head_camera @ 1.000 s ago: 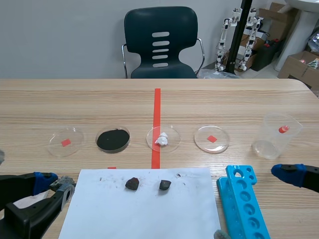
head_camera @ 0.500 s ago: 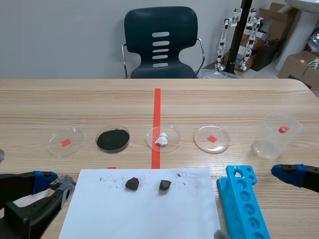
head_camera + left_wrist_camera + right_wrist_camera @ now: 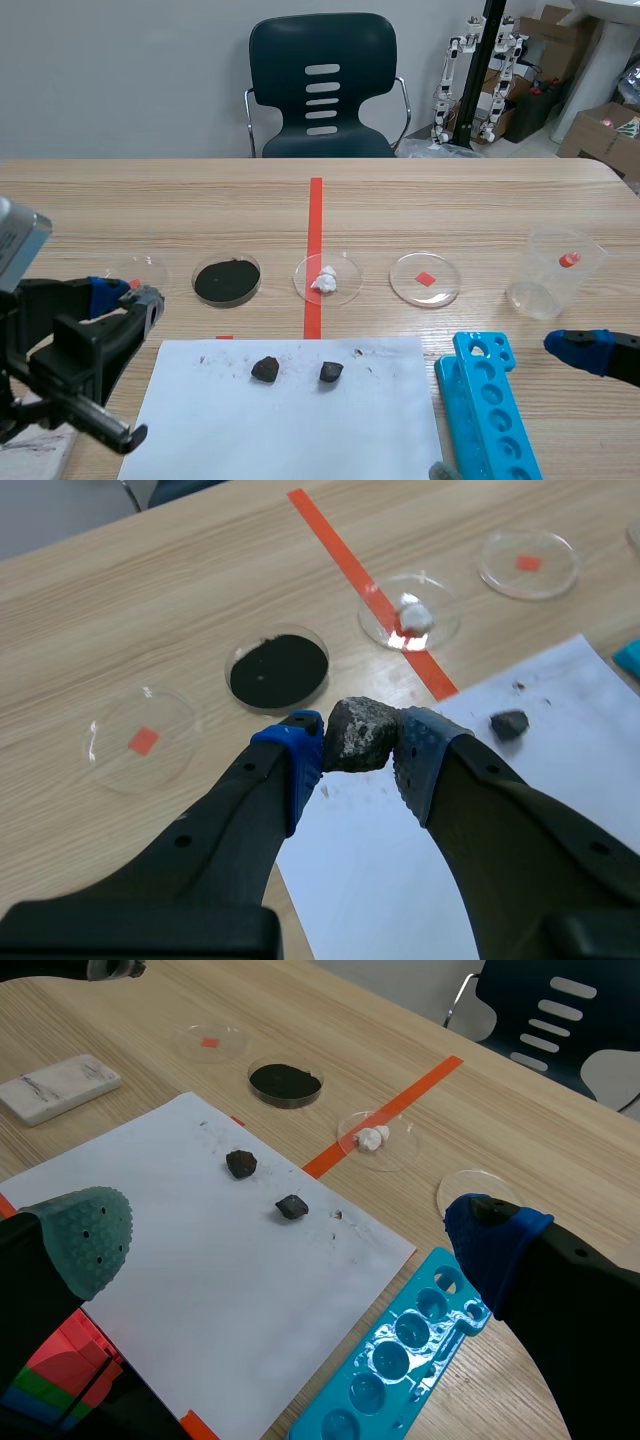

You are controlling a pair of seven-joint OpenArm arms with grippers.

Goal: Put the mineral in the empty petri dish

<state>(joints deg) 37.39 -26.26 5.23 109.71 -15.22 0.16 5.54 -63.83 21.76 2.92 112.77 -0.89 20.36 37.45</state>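
My left gripper (image 3: pixel 360 742) is shut on a grey-brown mineral (image 3: pixel 360 733) and holds it above the table. In the scene view that gripper (image 3: pixel 128 297) hangs just in front of the far-left empty petri dish (image 3: pixel 147 266), which it partly hides. This dish (image 3: pixel 140 740) carries a red mark and lies ahead of the fingers, to their left. A second empty dish (image 3: pixel 425 278) lies right of the tape line. Two more dark minerals (image 3: pixel 265 369) (image 3: pixel 331 372) rest on the white paper (image 3: pixel 290 430). My right gripper (image 3: pixel 288 1235) stands open at the near right, holding nothing.
A dish of black powder (image 3: pixel 227 280) and a dish with a white lump (image 3: pixel 327 278) lie between the empty ones. A blue tube rack (image 3: pixel 490 410) and a clear beaker (image 3: pixel 555 272) stand at the right. A white block (image 3: pixel 60 1085) lies near the left edge.
My left arm has risen and swung away from the near edge toward the far-left dish, with the mineral in its grip. The right arm has kept still.
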